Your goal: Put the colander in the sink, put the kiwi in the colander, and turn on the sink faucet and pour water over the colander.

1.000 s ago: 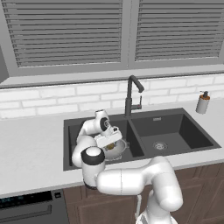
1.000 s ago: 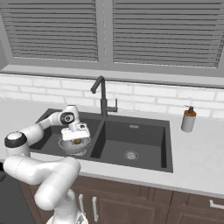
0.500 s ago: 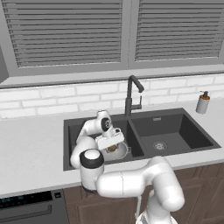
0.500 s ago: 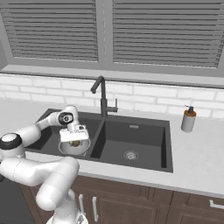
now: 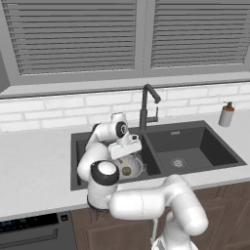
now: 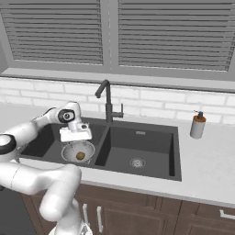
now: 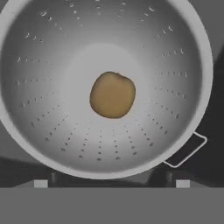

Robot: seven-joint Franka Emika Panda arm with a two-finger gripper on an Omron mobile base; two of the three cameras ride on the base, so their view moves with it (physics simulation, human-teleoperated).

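Observation:
The silvery colander (image 5: 134, 168) (image 6: 72, 151) (image 7: 52, 87) sits in the left basin of the dark sink (image 5: 195, 146) (image 6: 147, 137). The brown kiwi (image 5: 126, 171) (image 6: 80, 156) (image 7: 112, 95) lies at the bottom of the colander, free of the fingers. My gripper (image 5: 126, 154) (image 6: 77, 138) (image 7: 112, 183) hangs straight above the colander, pointing down, open with its fingertips (image 7: 41, 183) spread wide and nothing between them. The dark gooseneck sink faucet (image 5: 144, 107) (image 6: 108, 102) stands behind the divider between the basins; no water shows.
A soap dispenser (image 5: 225, 114) (image 6: 198, 125) stands on the counter right of the sink. The right basin holds just its steel drain (image 5: 178, 162) (image 6: 137, 162). White brick wall and shuttered windows rise behind the faucet.
The gripper has opened and lifted a little above the colander. The kiwi has been let go and now rests in the colander's bottom.

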